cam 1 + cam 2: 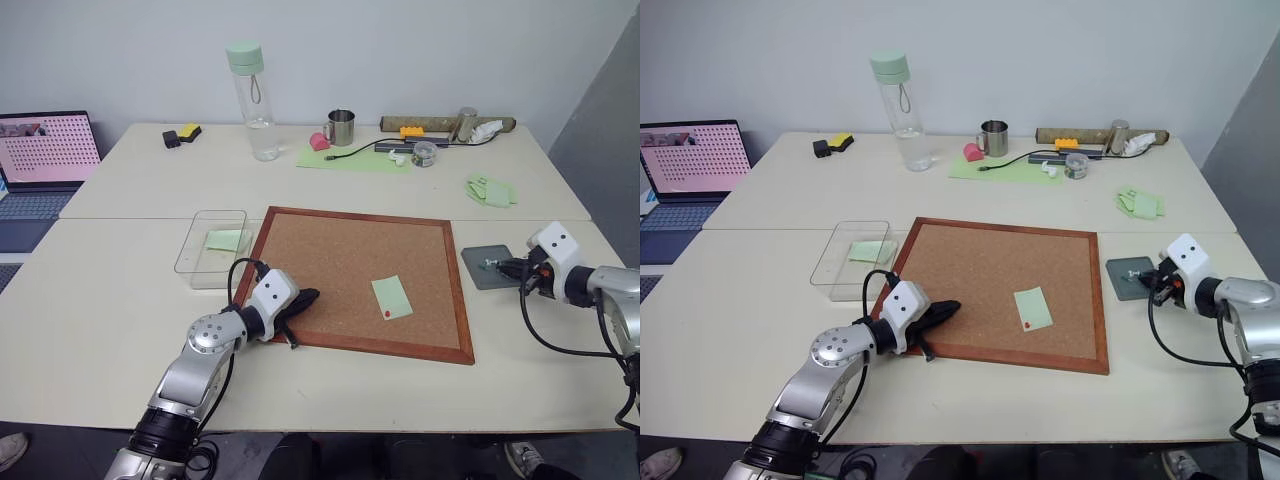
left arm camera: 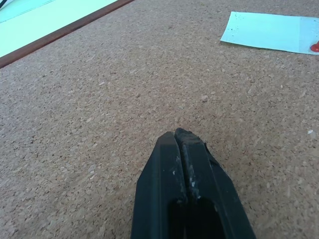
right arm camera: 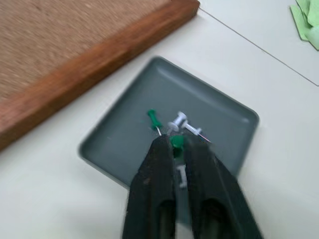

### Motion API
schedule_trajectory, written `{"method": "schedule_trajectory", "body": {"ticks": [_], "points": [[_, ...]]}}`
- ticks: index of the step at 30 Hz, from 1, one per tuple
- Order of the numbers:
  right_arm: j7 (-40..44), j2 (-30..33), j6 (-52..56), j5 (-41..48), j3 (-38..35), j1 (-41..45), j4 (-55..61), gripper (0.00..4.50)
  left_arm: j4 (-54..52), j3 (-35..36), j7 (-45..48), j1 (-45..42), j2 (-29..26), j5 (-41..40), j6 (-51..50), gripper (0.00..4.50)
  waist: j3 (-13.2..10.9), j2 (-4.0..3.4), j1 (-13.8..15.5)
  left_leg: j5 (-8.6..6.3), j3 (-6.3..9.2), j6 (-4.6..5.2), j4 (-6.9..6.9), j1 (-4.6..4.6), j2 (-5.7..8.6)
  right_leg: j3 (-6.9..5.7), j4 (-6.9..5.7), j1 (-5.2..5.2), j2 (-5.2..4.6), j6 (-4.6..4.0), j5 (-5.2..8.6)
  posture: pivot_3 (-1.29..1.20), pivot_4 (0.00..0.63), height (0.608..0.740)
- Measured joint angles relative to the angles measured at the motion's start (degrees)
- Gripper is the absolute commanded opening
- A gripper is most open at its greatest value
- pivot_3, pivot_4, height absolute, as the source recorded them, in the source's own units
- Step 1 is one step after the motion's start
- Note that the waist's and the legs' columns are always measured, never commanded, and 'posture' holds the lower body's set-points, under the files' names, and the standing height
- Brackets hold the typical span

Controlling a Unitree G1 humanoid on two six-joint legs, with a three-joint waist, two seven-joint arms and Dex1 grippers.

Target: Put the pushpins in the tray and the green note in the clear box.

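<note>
Lower left, the left gripper [image 1: 305, 297] hovers clenched and empty over the corkboard [image 1: 340, 250]. One green note [image 1: 391, 297] lies there under a red pushpin [image 1: 387, 314]. At right, the right gripper [image 3: 175, 145], jaws slightly parted, has a green pushpin [image 3: 176, 142] between them over the grey tray [image 3: 124, 124]; whether it is grasped is unclear. A second green pushpin [image 3: 153, 118] and three white ones lie inside the tray. Farther back, the clear box [image 1: 196, 243] holds another green slip.

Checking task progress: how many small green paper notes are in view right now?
Several. One note lies in the clear box; another lies on the corkboard, with a red pushpin on it; the rest lie in a pile at the back right of the table.
</note>
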State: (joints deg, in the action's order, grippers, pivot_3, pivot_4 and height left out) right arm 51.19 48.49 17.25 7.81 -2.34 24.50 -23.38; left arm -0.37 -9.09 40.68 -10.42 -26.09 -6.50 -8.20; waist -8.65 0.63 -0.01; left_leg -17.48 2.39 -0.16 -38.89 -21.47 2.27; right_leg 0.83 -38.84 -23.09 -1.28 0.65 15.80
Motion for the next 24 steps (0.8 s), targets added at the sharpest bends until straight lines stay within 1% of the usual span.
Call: {"method": "schedule_trajectory", "body": {"ticks": [1,4,8,10,12,14,18,21,24], "points": [[0.0,-0.2,-0.3,-0.1,0.1,0.0,-0.5,1.29,0.0,0.0,0.0,0.0,0.0,0.0,0.0,0.00,0.0,0.00,0.0,0.00,0.00,0.00,0.00,0.00,0.00,0.00,0.00,0.00,0.00,0.00,0.00,0.00,0.150,0.740],[0.1,-0.6,-0.4,-0.1,0.2,0.6,-1.2,2.11,-0.1,0.1,-0.1,0.2,0.0,0.0,0.0,0.00,0.0,-0.01,0.0,0.00,-0.01,0.00,0.00,0.00,0.00,0.01,0.00,0.00,0.00,0.00,0.00,0.00,0.150,0.740],[1.6,-0.4,-0.5,0.1,0.2,1.3,-0.8,2.91,-0.3,0.2,-0.1,0.4,0.0,0.0,0.0,0.00,0.0,-0.01,0.0,0.00,0.00,0.00,0.00,0.00,0.00,0.01,0.00,0.00,0.00,0.00,0.00,0.00,0.150,0.740],[3.4,0.1,-0.5,0.5,0.2,1.0,1.2,3.29,-0.3,0.2,-0.1,0.4,0.0,0.0,0.0,0.00,0.0,-0.02,0.0,0.00,0.00,0.00,0.00,0.00,0.00,0.01,0.00,0.00,0.00,0.00,0.00,0.00,0.150,0.740],[5.6,0.9,-0.9,1.4,0.1,-0.2,4.8,3.75,-0.2,0.3,-0.1,0.5,0.0,0.0,0.0,0.00,0.0,-0.02,0.0,0.00,0.01,0.00,0.00,0.00,-0.01,0.00,0.00,0.00,0.01,0.00,0.00,0.00,0.150,0.740],[8.7,1.7,-1.0,3.2,0.0,-3.0,11.5,3.75,-0.2,0.4,0.0,0.5,0.0,0.0,0.0,0.00,0.0,-0.02,0.0,0.00,0.03,0.01,0.01,0.00,-0.02,-0.02,0.00,0.00,0.01,0.01,0.00,0.00,0.150,0.740],[12.6,1.2,1.1,8.1,1.3,-7.8,26.4,3.75,0.0,0.4,0.1,0.3,-0.1,0.0,0.1,0.00,0.0,-0.01,0.0,0.00,0.06,0.01,0.00,0.00,-0.02,-0.03,0.00,0.02,0.01,0.01,0.01,0.00,0.150,0.740],[12.0,-2.5,2.8,9.7,4.4,-10.1,35.7,3.75,0.1,0.4,0.2,0.1,-0.1,0.0,0.1,0.00,0.0,0.02,0.0,0.00,0.11,0.00,0.00,0.00,-0.02,-0.06,0.01,0.02,0.01,0.02,0.01,0.00,0.150,0.740],[10.1,-6.8,3.3,9.3,8.6,-10.7,38.0,3.75,0.3,0.1,0.3,-0.2,0.0,0.0,0.1,0.00,0.0,0.03,0.0,0.00,0.10,0.00,-0.02,0.00,-0.01,-0.05,0.02,0.02,0.01,0.03,0.01,0.00,0.150,0.740]]}}
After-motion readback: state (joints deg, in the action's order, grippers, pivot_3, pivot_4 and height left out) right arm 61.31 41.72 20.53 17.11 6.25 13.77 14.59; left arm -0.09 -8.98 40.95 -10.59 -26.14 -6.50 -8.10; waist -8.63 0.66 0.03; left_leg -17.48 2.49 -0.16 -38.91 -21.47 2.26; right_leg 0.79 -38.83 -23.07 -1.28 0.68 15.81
